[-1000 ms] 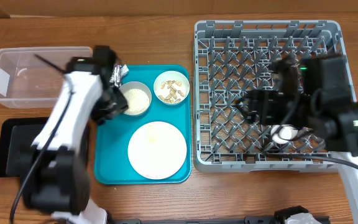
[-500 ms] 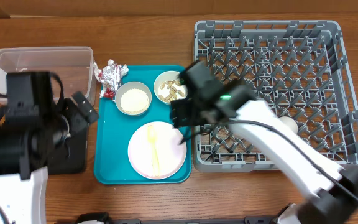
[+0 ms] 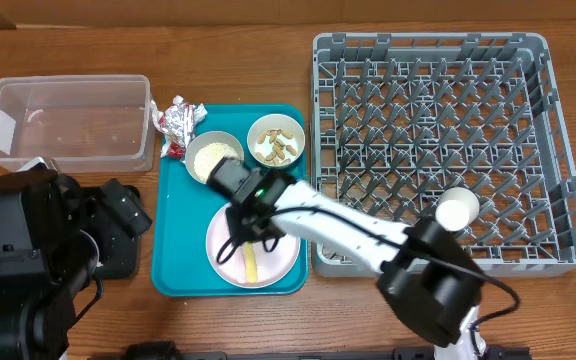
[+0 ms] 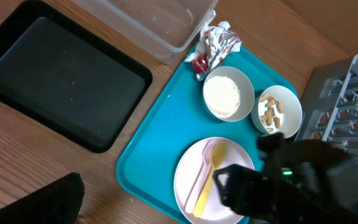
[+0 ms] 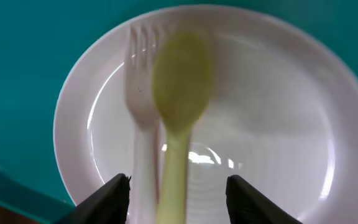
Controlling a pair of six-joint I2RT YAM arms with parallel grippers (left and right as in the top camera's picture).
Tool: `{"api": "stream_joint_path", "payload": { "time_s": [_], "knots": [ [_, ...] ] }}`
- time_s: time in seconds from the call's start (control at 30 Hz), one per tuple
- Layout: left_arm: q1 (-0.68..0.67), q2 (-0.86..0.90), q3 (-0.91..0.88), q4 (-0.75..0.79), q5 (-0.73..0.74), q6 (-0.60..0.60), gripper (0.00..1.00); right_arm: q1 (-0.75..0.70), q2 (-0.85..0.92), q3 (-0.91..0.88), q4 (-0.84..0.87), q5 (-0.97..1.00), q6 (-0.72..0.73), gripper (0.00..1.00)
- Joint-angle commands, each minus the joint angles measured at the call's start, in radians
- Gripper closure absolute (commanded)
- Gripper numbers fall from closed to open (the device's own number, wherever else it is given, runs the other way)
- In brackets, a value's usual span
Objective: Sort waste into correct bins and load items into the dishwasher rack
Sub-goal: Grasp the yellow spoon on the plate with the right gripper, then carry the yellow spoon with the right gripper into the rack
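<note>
**Wood surface: right arm leaves the rack for the spoon**

Wood surface shows all round the teal tray and the grey rack. A second ago the right arm was over the rack. Now it reaches across to the plate, and the cup lies in the rack, well apart from the right jaws.

Those jaws stand apart and grasp nothing. The handle of the yellow spoon runs between them, with a pale fork just beside it, nearer the left-hand tip. We judge the cup is loaded and the spoon is next, though the fork could be caught too.

The left arm has pulled back, and its left jaws stand wide open. The foil wrapper lies far from them, just beside the clear tub and not in it, so it is still unsorted.
</note>
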Motion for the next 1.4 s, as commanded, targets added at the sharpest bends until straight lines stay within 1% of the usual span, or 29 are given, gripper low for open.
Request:
{"api": "stream_joint_path", "payload": {
  "time_s": [0.0, 0.07, 0.17, 0.27, 0.37, 0.43, 0.53, 0.57, 0.63, 0.87, 1.03, 1.2, 1.3, 1.37],
  "knots": [
    [0.005, 0.002, 0.006, -0.004, -0.021, 0.016, 0.0, 0.014, 0.051, 0.018, 0.013, 0.04, 0.027, 0.5],
    [0.005, 0.002, 0.006, -0.004, -0.021, 0.016, 0.0, 0.015, 0.071, 0.018, 0.014, 0.04, 0.031, 0.51],
    [0.005, 0.002, 0.006, -0.004, -0.021, 0.016, 0.0, 0.015, 0.091, 0.018, 0.018, 0.043, 0.042, 0.58],
    [0.005, 0.002, 0.006, -0.004, -0.02, 0.016, 0.0, 0.015, 0.1, 0.018, 0.019, 0.043, 0.042, 0.59],
    [0.005, 0.002, 0.006, -0.004, -0.02, 0.016, 0.0, 0.015, 0.106, 0.01, 0.028, 0.044, 0.042, 0.62],
    [0.005, 0.002, 0.006, -0.004, -0.02, 0.016, 0.0, 0.015, 0.106, 0.003, 0.034, 0.05, 0.042, 0.69],
    [0.005, 0.002, 0.006, -0.004, -0.02, 0.016, 0.0, 0.015, 0.106, 0.005, 0.032, 0.056, 0.041, 0.87],
    [0.005, 0.002, 0.006, -0.004, -0.02, 0.016, 0.0, 0.015, 0.106, 0.007, 0.031, 0.06, 0.041, 0.91],
    [0.005, 0.002, 0.006, -0.004, -0.02, 0.016, 0.0, 0.015, 0.102, 0.008, 0.024, 0.072, 0.041, 0.95],
    [0.005, 0.002, 0.006, -0.003, -0.02, 0.016, 0.0, 0.014, 0.055, 0.043, -0.046, 0.149, 0.04, 0.96],
    [0.005, 0.002, 0.006, -0.004, -0.02, 0.016, 0.0, 0.013, -0.022, 0.133, -0.17, 0.242, 0.026, 0.96],
    [0.005, 0.002, 0.006, -0.003, -0.02, 0.016, 0.0, 0.008, -0.13, 0.227, -0.237, 0.311, -0.019, 0.95],
    [0.005, 0.003, 0.006, -0.003, -0.02, 0.016, 0.0, -0.022, -0.188, 0.248, -0.256, 0.352, -0.021, 0.95],
    [0.005, 0.003, 0.006, -0.003, -0.02, 0.016, 0.0, -0.062, -0.222, 0.248, -0.262, 0.357, -0.056, 0.95]
  ]
}}
